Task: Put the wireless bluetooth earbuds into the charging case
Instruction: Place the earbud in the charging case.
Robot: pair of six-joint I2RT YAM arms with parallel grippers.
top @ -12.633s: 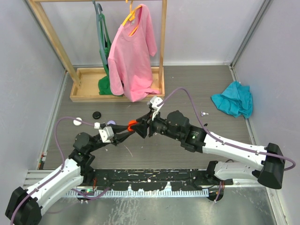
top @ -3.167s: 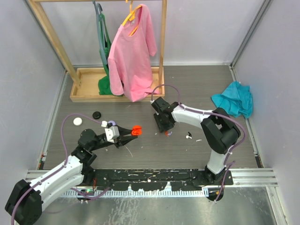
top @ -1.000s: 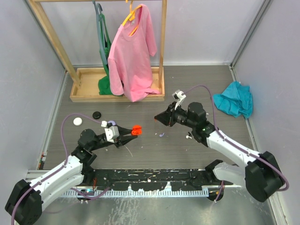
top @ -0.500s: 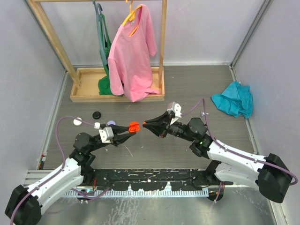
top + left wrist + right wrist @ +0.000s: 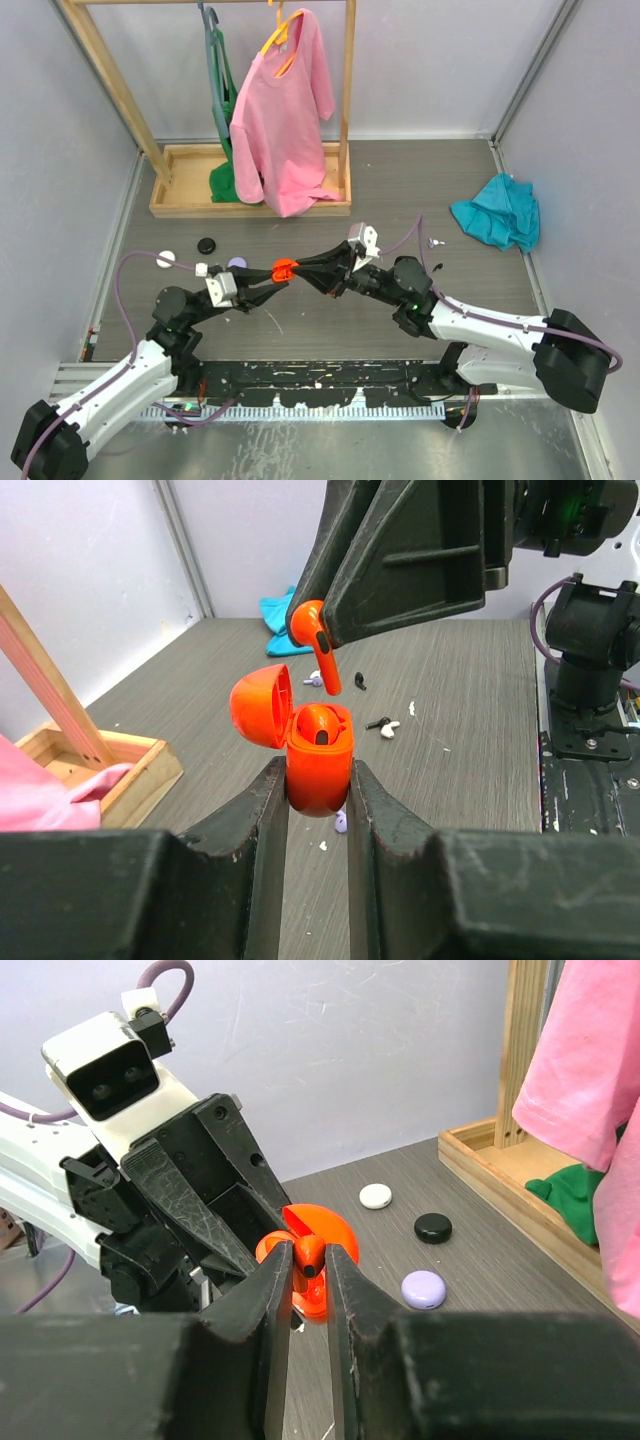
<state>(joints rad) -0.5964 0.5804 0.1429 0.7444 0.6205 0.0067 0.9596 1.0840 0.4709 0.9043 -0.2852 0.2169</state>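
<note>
- Grey wood-grain table (image 5: 320, 335) runs beneath both your arms.
- Your left gripper (image 5: 318, 785) is clamped on the orange charging case (image 5: 320, 770), lid open, with a seated bud (image 5: 320, 723) inside.
- Your right gripper (image 5: 308, 1260) pinches an orange earbud (image 5: 318, 645) just above the case's mouth.
- Loose earbuds (image 5: 383, 725) lie on the table beyond.
- Farthest back, a pink shirt (image 5: 285, 110) hangs on the wooden rack (image 5: 347, 90).

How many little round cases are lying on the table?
3: a white case, a black case beside it, and a lilac case close by. The arms may hide more.
</note>
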